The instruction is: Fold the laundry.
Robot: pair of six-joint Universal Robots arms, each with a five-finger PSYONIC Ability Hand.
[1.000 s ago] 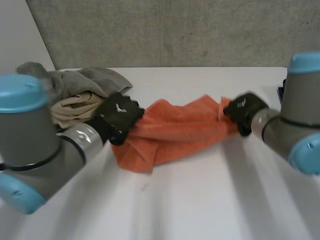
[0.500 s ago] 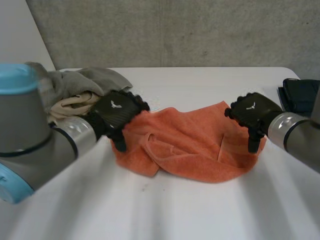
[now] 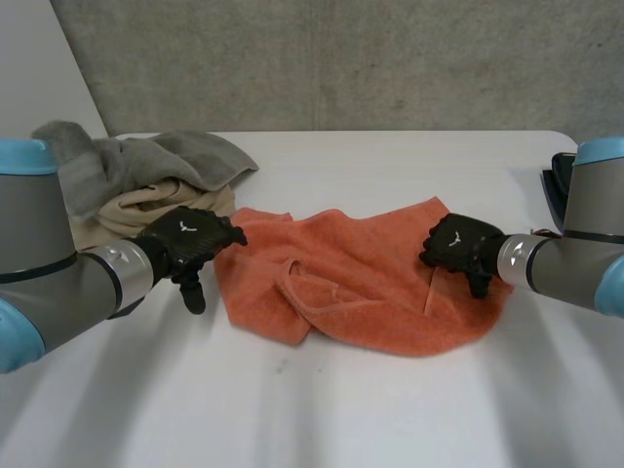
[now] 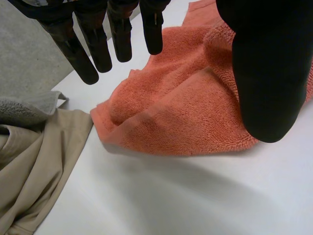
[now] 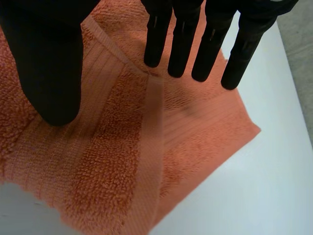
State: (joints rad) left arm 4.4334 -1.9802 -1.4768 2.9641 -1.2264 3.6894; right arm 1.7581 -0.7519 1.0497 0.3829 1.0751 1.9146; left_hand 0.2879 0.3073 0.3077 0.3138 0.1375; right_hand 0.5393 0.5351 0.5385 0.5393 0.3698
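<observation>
Judging the orange towel [image 3: 370,283] soft, limp and light, I favoured pinching its corners, since left hand [image 3: 185,244] and right hand [image 3: 463,252] showed straight, empty fingers [image 5: 182,44].

Clothes heap [image 3: 166,161] just beside orange towel [image 3: 370,283]

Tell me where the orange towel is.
Head view: the orange towel lies crumpled on the table, right end under the right hand, left hand and laundry pile at its left.
</observation>
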